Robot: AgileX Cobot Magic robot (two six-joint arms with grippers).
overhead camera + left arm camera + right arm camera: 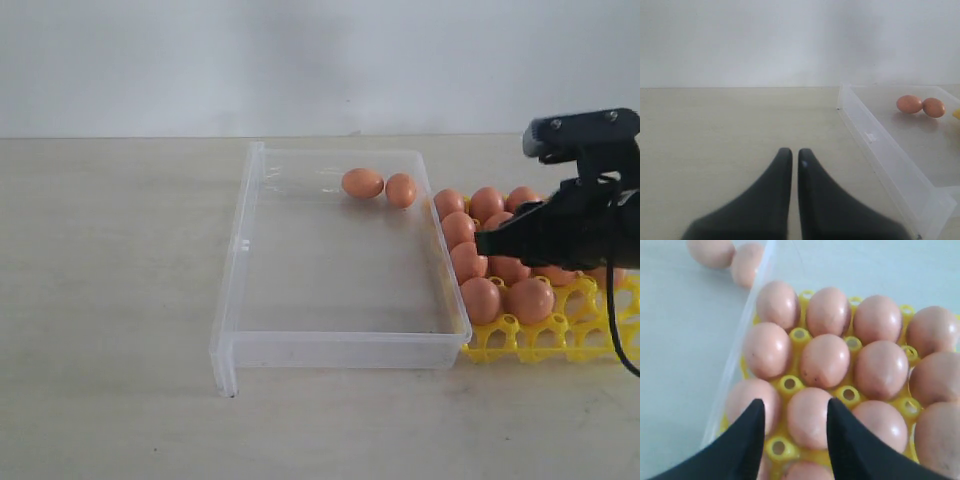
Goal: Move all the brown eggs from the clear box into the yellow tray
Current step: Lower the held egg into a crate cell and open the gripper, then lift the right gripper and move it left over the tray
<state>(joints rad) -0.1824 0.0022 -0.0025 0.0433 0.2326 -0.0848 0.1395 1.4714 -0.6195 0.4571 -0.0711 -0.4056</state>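
Two brown eggs lie together at the far right corner of the clear box; the left wrist view shows them too. Several more brown eggs fill cells of the yellow tray just right of the box. My right gripper hangs open above the tray, its black fingers either side of a seated egg without holding it. In the exterior view that gripper points left over the tray. My left gripper is shut and empty over bare table, left of the box.
The pale tabletop stretches left of the box and in front of it. A white wall stands behind the table. The box and the tray sit side by side, touching or nearly so. A black cable hangs from the right arm.
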